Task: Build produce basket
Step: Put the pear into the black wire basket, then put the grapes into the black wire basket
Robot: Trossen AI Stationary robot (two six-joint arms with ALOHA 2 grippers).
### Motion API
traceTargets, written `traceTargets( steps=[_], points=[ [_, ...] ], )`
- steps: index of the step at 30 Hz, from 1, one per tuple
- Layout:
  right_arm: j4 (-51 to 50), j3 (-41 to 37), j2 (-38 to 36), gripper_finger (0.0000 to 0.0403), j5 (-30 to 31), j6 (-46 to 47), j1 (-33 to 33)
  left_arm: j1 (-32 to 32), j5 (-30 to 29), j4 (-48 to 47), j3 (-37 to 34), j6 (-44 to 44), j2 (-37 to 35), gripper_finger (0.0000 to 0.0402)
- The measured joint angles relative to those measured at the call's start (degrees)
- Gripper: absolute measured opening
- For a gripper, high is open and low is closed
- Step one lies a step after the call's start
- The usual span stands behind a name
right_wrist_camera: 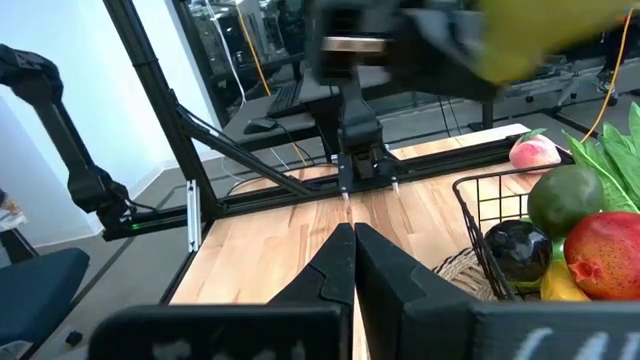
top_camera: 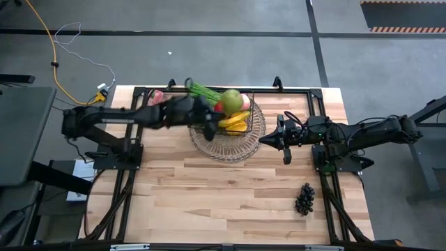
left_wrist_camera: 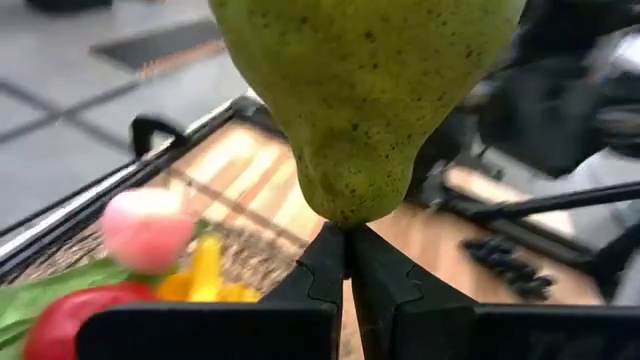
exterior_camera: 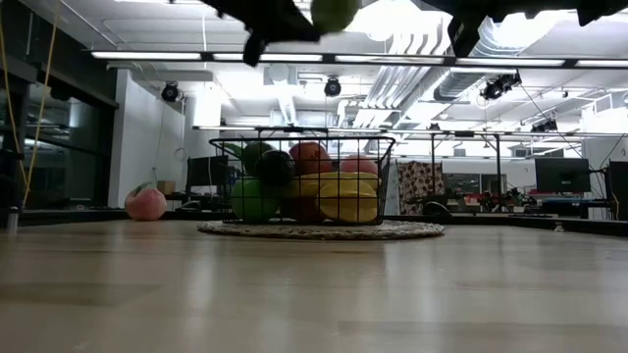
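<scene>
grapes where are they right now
In the high view the grapes lie alone on the table's near right part, below the right gripper and apart from the basket.

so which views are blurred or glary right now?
Left wrist view: pear sharp, peach and grapes behind it soft. Right wrist view: left arm and its fruit motion-smeared, basket crisp. Low view: ceiling lights glare, table foreground soft. High view: evenly lit, left gripper area slightly smeared.

No legible text, label, brand, number or sign anywhere in these views.
</scene>
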Motion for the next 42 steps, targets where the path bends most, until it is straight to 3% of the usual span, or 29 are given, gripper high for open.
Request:
traceTargets(
  steps=[6, 14, 24, 30, 36, 42],
  points=[
    [-0.01, 0.00, 0.00, 0.0000, 0.00, 0.00, 0.00, 5.44, 3.70, -9.67, 7.91, 1.60, 10.47, 0.0000],
    [-0.02, 0.00, 0.00, 0.0000, 0.00, 0.02, 0.00, 7.22, 2.67, -14.35, 9.10, 1.10, 21.59, 0.0000],
    [-0.02, 0.00, 0.00, 0.0000, 0.00, 0.01, 0.00, 6.97, -0.06, -14.32, 9.08, 1.08, 25.28, 0.0015],
    [-0.03, 0.00, 0.00, 0.0000, 0.00, 0.02, 0.00, 6.90, -1.64, -13.92, 9.13, 1.59, 24.85, 0.0061],
    [-0.04, 0.00, 0.00, 0.0000, 0.00, 0.00, -0.02, 6.90, 1.27, -13.90, 9.13, 1.54, 24.67, 0.0139],
    [-0.02, 0.00, 0.00, 0.0000, 0.00, 0.02, -0.01, 7.30, 3.06, -14.89, 9.13, 2.00, 20.18, 0.0211]
  ],
)
